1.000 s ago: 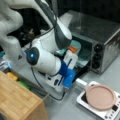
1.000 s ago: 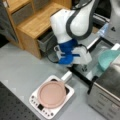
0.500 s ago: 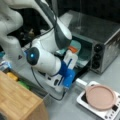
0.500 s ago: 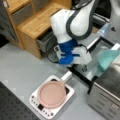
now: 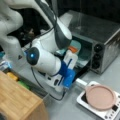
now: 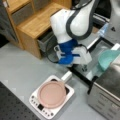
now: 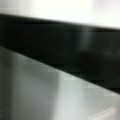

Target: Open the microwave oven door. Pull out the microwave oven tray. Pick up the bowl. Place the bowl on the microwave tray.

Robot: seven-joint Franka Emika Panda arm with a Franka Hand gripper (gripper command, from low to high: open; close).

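Note:
The silver microwave oven (image 5: 100, 30) (image 6: 110, 100) stands with its three black knobs (image 5: 96, 56) at the front right. Its dark glass door (image 6: 102, 46) (image 5: 81, 71) lies folded down and open. The pale teal bowl (image 5: 76, 46) (image 6: 108, 58) rests at the cavity mouth, on the door. My gripper (image 5: 72, 51) (image 6: 96, 63), on the white and blue hand, is at the door's outer edge, short of the bowl; its fingers are hidden behind the hand. The tray cannot be told apart from the dark door. The wrist view shows only a dark band and shiny metal.
A small white appliance (image 5: 100, 108) (image 6: 36, 101) with a pink disc (image 5: 100, 97) (image 6: 51, 93) sits in front of the oven, its white handle (image 6: 66, 76) pointing at the door. A wooden cabinet (image 6: 32, 25) (image 5: 17, 100) stands behind the arm.

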